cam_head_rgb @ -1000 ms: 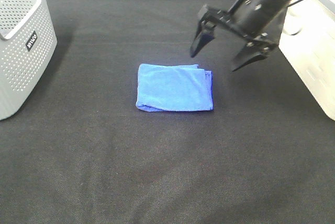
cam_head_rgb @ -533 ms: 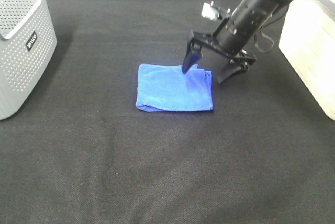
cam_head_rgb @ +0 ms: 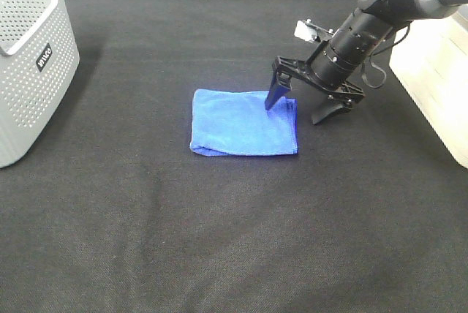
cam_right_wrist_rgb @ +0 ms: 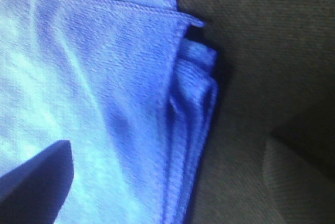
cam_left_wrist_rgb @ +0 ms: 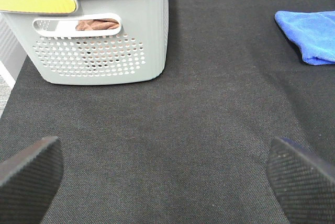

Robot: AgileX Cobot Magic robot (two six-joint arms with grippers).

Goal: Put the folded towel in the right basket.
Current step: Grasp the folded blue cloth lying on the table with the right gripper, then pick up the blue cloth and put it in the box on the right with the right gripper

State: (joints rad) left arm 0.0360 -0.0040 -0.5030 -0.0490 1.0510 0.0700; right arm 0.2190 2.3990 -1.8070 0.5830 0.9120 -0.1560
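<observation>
Jaws on R gripper [cam_head_rgb: 295, 112] are spread wide, nothing pinched yet. One tip rests on the towel [cam_head_rgb: 241, 123] by its upper-right corner, the other is down on the black cloth [cam_head_rgb: 219, 240] just right of the towel's edge, so they straddle the folded layers.

A sec ago I had this gripper hovering higher, up and right of the towel. It's dropped and swung in since; towel hasn't shifted, flat at mid-frame.

My read: approach is about done. Next is close, lift, then carry to the pale basket [cam_head_rgb: 439, 86] at right edge of frame, only partly in view.

L gripper [cam_left_wrist_rgb: 167, 182] is also spread, empty, facing the grey basket [cam_head_rgb: 29, 64] upper left w/ brownish cloth [cam_left_wrist_rgb: 97, 24] inside, well apart from the towel. Nothing sits btw towel and pale basket.
</observation>
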